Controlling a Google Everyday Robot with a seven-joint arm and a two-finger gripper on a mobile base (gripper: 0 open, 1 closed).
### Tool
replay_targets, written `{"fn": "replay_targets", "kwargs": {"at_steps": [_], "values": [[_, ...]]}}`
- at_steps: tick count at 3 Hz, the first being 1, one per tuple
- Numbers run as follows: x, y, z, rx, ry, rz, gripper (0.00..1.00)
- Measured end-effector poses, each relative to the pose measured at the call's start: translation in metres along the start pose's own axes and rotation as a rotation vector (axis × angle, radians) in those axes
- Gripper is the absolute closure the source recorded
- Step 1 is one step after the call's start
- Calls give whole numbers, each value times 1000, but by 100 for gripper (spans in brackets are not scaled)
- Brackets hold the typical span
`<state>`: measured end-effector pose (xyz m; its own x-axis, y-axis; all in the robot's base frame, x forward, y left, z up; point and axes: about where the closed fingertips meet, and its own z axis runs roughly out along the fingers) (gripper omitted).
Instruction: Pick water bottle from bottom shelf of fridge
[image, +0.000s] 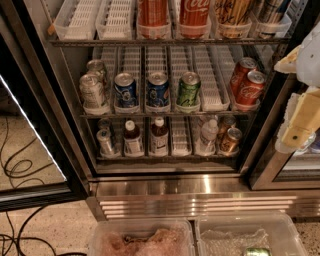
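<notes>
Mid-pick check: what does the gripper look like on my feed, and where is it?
The gripper is at the right edge of the view, in front of the fridge door frame. It has blocky, pale cream-yellow parts under a whiter, rounded housing. No cables or markings show on it.

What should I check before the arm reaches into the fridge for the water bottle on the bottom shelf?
1. Door open: ok, the fridge shows its racks unobstructed.
2. Target found: ok, the water bottle stands upright on the bottom shelf.
3. Left side free: ok, an empty lane separates it from the brown bottles.
4. Right side free: not ok, a bronze can sits close beside it.
5. Gripper lined up: not ok, the gripper is at the right edge of the view, outside the racks.
6. Bottle held: not ok, nothing touches it.
</notes>
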<state>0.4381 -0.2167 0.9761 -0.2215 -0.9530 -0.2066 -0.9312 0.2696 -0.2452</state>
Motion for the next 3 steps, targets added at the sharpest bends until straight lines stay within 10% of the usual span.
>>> {"fn": "replay_targets", "kwargs": {"at_steps": [3], "values": [[10,32,-5,116,-128,16,0]]}}
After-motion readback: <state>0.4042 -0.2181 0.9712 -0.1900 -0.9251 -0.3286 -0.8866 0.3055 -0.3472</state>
